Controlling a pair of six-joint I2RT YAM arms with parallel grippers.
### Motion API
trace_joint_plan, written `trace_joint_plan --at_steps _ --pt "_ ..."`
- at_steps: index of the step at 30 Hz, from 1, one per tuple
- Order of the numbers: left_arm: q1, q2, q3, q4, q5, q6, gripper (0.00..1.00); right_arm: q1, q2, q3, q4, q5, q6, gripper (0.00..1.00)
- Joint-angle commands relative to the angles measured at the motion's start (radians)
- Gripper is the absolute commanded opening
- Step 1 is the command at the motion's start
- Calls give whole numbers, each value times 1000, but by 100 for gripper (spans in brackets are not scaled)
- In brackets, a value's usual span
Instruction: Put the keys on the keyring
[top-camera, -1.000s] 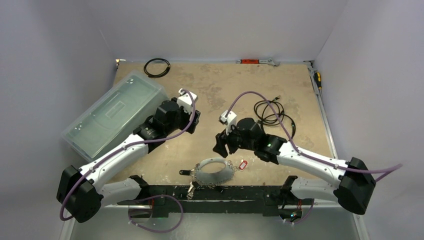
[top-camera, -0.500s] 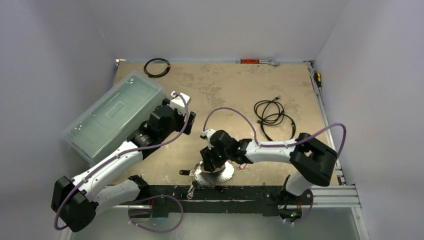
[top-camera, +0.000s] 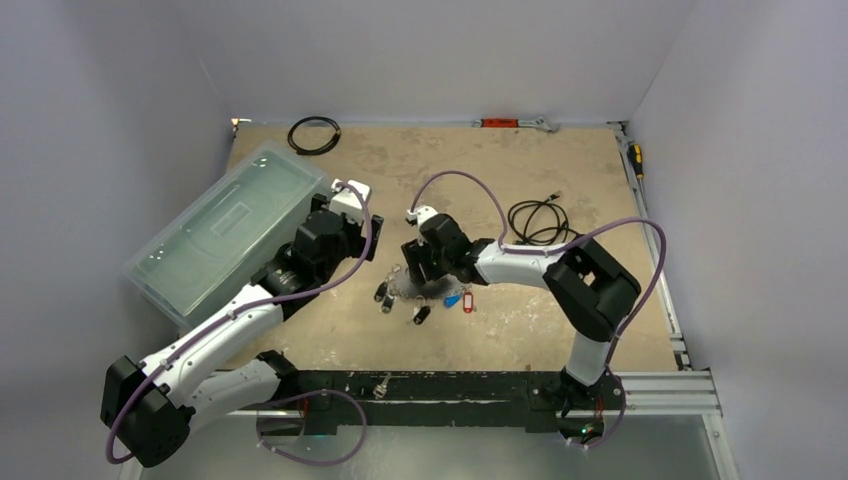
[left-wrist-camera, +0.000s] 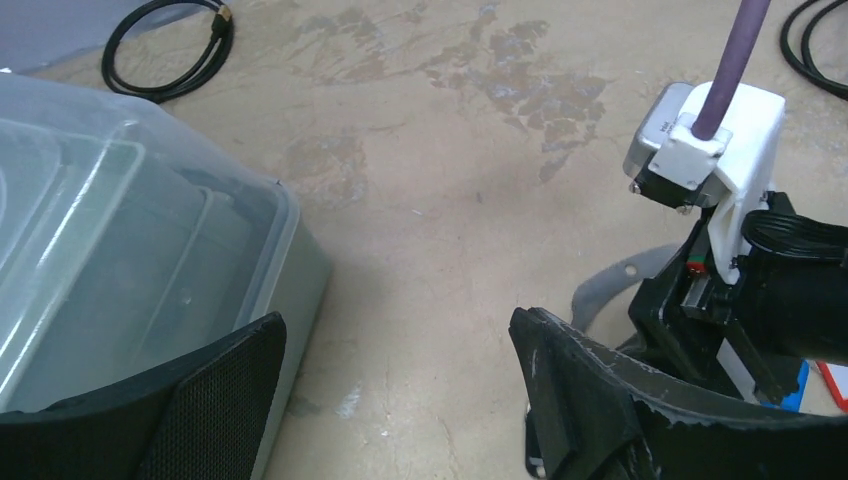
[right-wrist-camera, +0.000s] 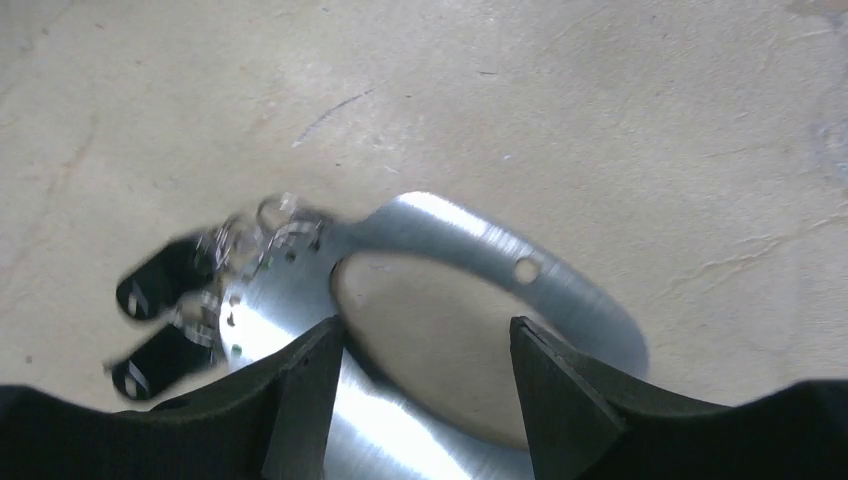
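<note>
right pincer (right-wrist-camera: 425, 340) part open over the silvery keyring (right-wrist-camera: 480, 250), black-tagged keys (right-wrist-camera: 160, 290) just left of it. left pincer (left-wrist-camera: 395, 340) spread wide, holding nothing, clear container (left-wrist-camera: 100, 250) at its left.

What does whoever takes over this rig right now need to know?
Left gripper: open, empty, hovering beside the plastic box.
Right gripper: down on the keyring mid-table, fingers apart astride its near band; grip unclear.
Two black-tagged keys sit at the ring's edge, blurred; blue tag and red tag lie just beside it.
Done: cannot confirm any key is threaded.
Left: check attachments, thread whatever is loose.
</note>
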Motion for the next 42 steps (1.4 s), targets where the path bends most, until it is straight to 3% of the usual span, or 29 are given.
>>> trace_joint_plan --at_steps 1,9,20,28,35,37,39,42 --pt "1 -14 4 50 -73 22 85 -4 -27 38 1 -16 -172 65" --pt "14 0 26 46 -129 14 85 -28 -142 -61 189 -38 -170 65" --pt "16 16 35 37 -90 11 80 -180 30 43 306 -486 -259 54" --pt "18 21 41 31 -50 21 70 -191 92 80 283 -521 -269 54" --pt "18 36 45 32 10 23 71 -192 -34 -48 285 -401 -230 71" --pt "18 46 50 31 23 21 72 -191 -80 -96 285 -397 -221 90" --pt "18 59 59 20 36 14 74 -191 -119 -130 251 -380 -214 98" --pt "18 82 77 2 51 6 75 -192 -200 -205 251 -358 -171 96"
